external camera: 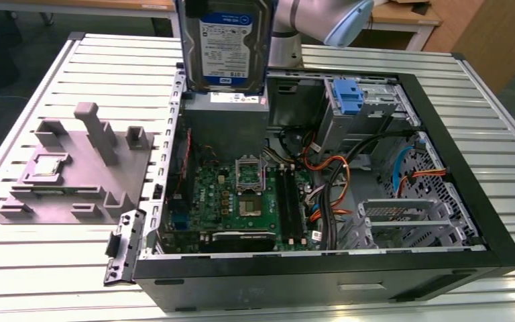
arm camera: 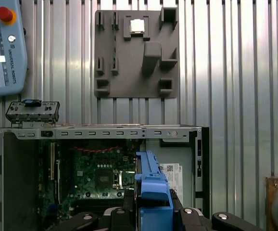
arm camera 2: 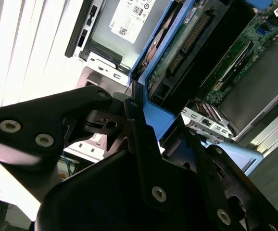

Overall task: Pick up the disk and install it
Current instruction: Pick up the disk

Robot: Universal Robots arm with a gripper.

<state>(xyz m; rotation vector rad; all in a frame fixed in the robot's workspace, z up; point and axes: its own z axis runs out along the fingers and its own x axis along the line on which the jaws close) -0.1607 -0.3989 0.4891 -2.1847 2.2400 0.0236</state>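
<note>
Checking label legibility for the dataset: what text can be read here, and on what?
Blue-and-white label on the flat silver metal disk, clamped in the black gripper: print too small to read.
White sticker on the grey metal power supply box: too small to read.
Pale blue teach pendant: one line of lettering, a maker's name.

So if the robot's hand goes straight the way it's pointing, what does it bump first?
Probably the grey power supply in the open computer case. The hand grips the disk, so the disk would touch first, near the motherboard side; depth is hard to judge.
</note>
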